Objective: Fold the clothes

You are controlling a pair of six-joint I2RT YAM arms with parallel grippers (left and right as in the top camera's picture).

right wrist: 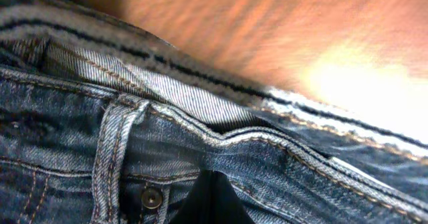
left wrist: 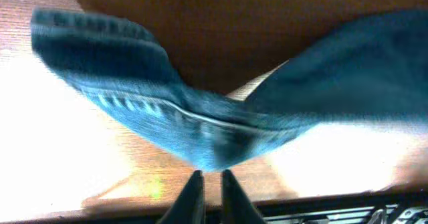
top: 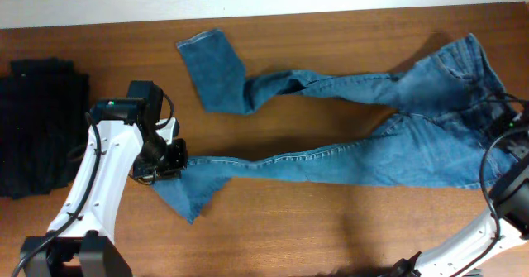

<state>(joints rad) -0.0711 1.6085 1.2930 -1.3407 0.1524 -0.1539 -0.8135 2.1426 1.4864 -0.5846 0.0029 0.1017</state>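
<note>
- While both arms reach over the wooden table (top: 331,236), the jeans (top: 347,157) lie spread out to the right of the black pile (top: 37,128), which sits at the table's left edge.
- Waistband (top: 488,74): the part of the jeans farthest from the black pile. Both legs run from it back toward the pile.
- Far leg: bent near its end, with its cuff (top: 207,62) lying well apart from the pile.
- Near leg: runs almost straight toward the pile. Its cuff (top: 186,196) hangs from the left gripper above the wood near the pile's right side.
- Left gripper (top: 178,156): just right of the black pile, at the near leg beside its cuff. In the wrist view its fingers (left wrist: 195,194) stand a narrow slit apart, with the blurred denim edge right at their tips. They pinch the cloth.
- Right gripper (top: 510,128): at the waistband end, far from the pile. It is clamped closed on the denim. The wrist view shows its dark tip buried in the cloth just beneath the waistband, beside a belt loop (right wrist: 114,144) and a metal rivet (right wrist: 152,197).
</note>
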